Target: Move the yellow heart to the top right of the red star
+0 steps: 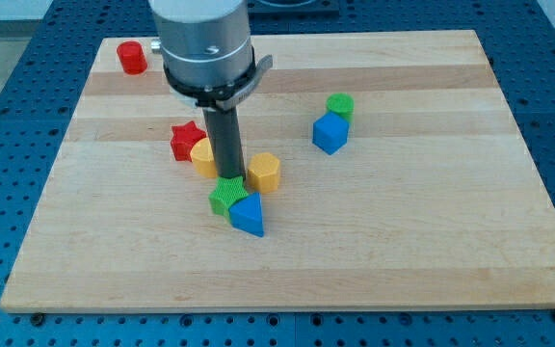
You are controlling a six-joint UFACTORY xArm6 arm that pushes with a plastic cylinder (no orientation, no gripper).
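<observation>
The red star (187, 140) lies left of the board's middle. A yellow block (203, 156), partly hidden by the rod, touches its lower right side; its shape cannot be made out. A second yellow block (265, 172), roughly hexagonal, sits to the rod's right. My tip (230, 177) stands between the two yellow blocks, just above the green star (226, 197) in the view. The rod hides part of the left yellow block.
A blue triangular block (249, 214) touches the green star at its lower right. A blue cube (330, 133) and a green cylinder (340, 106) sit right of the middle. A red cylinder (132, 58) stands at the top left corner of the wooden board (432, 241).
</observation>
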